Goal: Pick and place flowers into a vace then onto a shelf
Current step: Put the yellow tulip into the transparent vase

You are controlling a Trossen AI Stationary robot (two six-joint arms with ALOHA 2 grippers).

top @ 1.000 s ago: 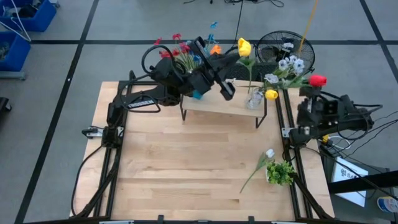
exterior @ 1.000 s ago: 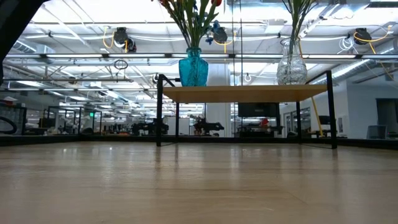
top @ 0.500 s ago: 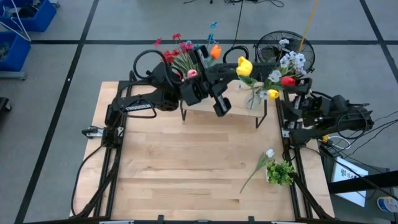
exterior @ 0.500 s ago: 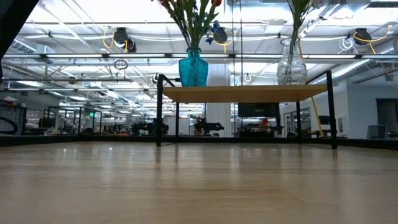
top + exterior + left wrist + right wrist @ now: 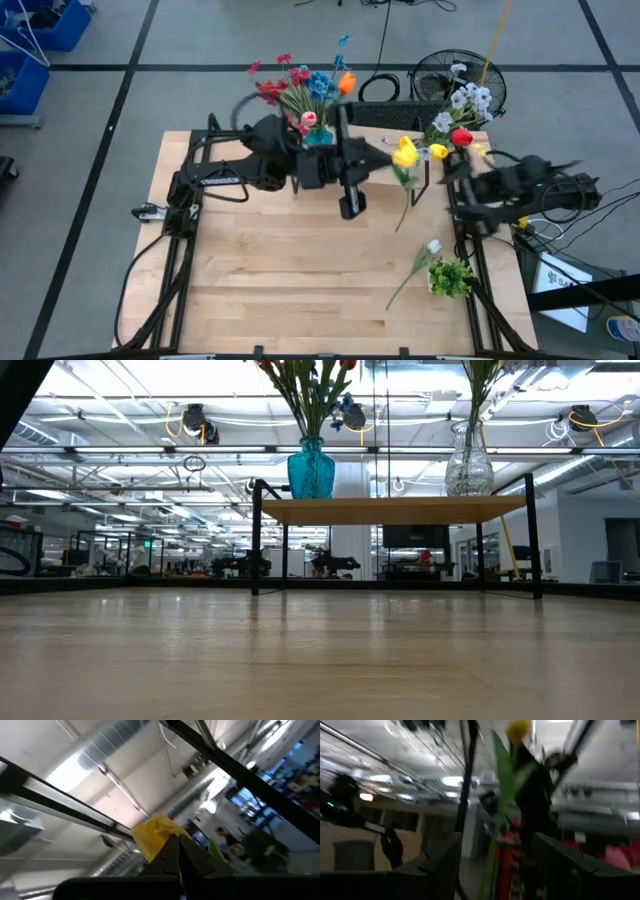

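My left gripper (image 5: 388,158) reaches over the shelf (image 5: 395,510) and is shut on a yellow flower (image 5: 404,152), whose green stem (image 5: 399,210) slants down over the table. In the left wrist view the blossom (image 5: 155,836) sits just past the shut fingers. A blue vase (image 5: 311,470) with red, blue and orange flowers (image 5: 305,85) and a clear vase (image 5: 468,460) with white, yellow and red flowers (image 5: 455,115) stand on the shelf. My right gripper (image 5: 455,182) is open at the shelf's right end, with a green stem (image 5: 502,775) in front of it. My left gripper pinches the yellow flower between its two shut fingers, on the stem right below the blossom (image 5: 161,844). The fingers come slanting upward from the table's left. The flower is lifted clear, and its stem hangs slanting below the hold.
A white-budded flower (image 5: 420,262) lies on the table near the right edge, beside a bushy green clump (image 5: 451,277). A black fan (image 5: 440,72) stands behind the shelf. The tabletop (image 5: 300,270) before the shelf is bare wood.
My left gripper has swung toward the table's near edge and a little right, carrying the yellow flower from behind the shelf to its front; the stem now hangs over the table. My right gripper has moved left toward the clear vase.
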